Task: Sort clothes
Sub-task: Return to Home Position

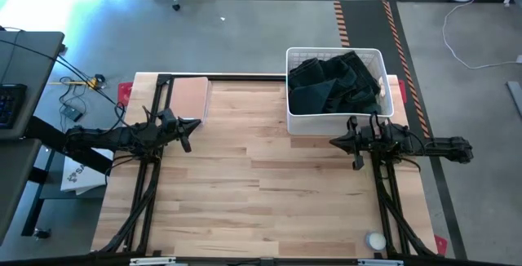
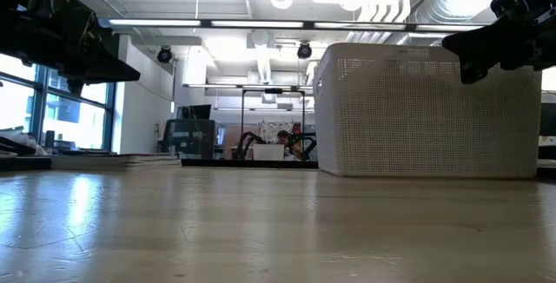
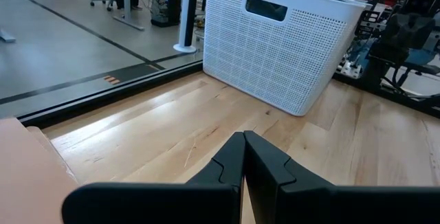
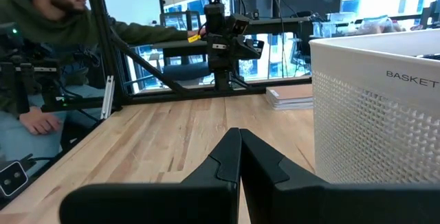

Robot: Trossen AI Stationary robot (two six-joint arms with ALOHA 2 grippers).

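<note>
Left end effector, right end effector pressed together; clothes visible only overhead.

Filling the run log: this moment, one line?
clothes in basket | left gripper jaws shut, over table | right gripper jaws shut, beside basket

White basket wall reads "BASKET".

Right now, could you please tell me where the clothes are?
In the high view, the dark clothes lie piled inside the white basket on the table's right side, just beyond the right hand.
</note>
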